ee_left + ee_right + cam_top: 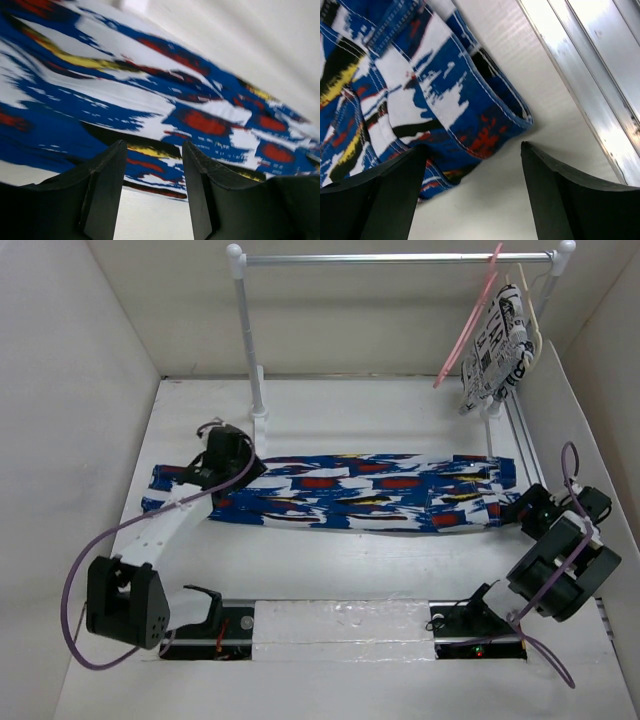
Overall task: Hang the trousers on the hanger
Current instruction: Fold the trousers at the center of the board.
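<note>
Left gripper [153,150] fingers part open, nothing between them, nothing held; tips at near edge of trousers [340,490], left end. Right gripper [474,150] fingers spread wide, nothing held, just off stitched corner at trousers' right end. Trousers lay flat, stretched lengthwise across white table [350,570]. Pink hanger [468,325] hung tilted on rail [390,258], far right, well apart from trousers, beside newsprint garment [497,340] on cream hanger [533,302].
</note>
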{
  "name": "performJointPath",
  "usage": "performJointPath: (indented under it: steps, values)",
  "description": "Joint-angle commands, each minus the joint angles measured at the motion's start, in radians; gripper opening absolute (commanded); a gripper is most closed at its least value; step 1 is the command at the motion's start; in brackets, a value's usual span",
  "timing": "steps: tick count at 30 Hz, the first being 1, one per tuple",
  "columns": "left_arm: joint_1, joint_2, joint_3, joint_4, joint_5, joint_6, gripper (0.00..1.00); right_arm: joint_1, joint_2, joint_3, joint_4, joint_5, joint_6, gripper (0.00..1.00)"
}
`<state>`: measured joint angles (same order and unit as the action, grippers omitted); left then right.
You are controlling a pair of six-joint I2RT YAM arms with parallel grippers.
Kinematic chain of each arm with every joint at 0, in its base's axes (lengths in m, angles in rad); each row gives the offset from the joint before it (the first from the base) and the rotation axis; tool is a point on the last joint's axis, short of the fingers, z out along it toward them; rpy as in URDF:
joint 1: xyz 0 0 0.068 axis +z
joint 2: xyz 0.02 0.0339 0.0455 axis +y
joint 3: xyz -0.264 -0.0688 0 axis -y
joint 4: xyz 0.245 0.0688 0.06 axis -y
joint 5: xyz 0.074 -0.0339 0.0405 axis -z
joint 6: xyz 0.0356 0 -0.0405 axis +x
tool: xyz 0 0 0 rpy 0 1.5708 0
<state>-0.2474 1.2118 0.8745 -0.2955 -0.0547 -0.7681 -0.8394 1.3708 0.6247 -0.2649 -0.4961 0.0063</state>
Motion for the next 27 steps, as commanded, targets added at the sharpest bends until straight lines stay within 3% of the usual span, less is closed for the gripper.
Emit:
performJointPath:
  steps: [1, 3, 5, 6, 7, 9, 11, 18, 22, 27]
  values:
    - [-0.114, 0.089, 0.049, 0.045, -0.026, -0.011, 0.44, 0.023, 0.057, -0.052, 0.128, -0.030, 0.069, 0.81]
    - [-0.174, 0.173, 0.073, 0.029, -0.071, -0.014, 0.43, 0.060, 0.066, -0.063, 0.151, -0.035, 0.096, 0.77]
    - [-0.174, 0.207, 0.067, 0.048, -0.070, -0.022, 0.42, 0.072, 0.097, -0.066, 0.207, -0.056, 0.130, 0.52]
    - [-0.174, 0.239, 0.025, 0.079, -0.088, -0.026, 0.41, 0.083, 0.115, -0.075, 0.243, -0.088, 0.151, 0.16]
    - [-0.174, 0.239, 0.024, 0.079, -0.096, -0.027, 0.41, 0.083, 0.116, -0.076, 0.243, -0.088, 0.158, 0.15]
    - [-0.174, 0.267, -0.014, 0.082, -0.102, -0.014, 0.40, 0.083, 0.114, -0.065, 0.248, -0.145, 0.152, 0.00]
    - [-0.174, 0.276, -0.044, 0.096, -0.088, -0.005, 0.39, 0.083, 0.029, -0.020, 0.216, -0.157, 0.135, 0.00]
    - [-0.230, 0.261, -0.173, 0.168, -0.043, -0.005, 0.36, 0.137, -0.321, 0.326, -0.220, -0.076, -0.055, 0.00]
    - [-0.320, 0.287, -0.146, 0.167, -0.033, -0.017, 0.36, 0.212, -0.445, 0.434, -0.352, -0.042, -0.117, 0.00]
    - [-0.550, 0.365, -0.027, 0.165, -0.045, -0.086, 0.36, 0.287, -0.515, 0.577, -0.476, 0.019, -0.134, 0.00]
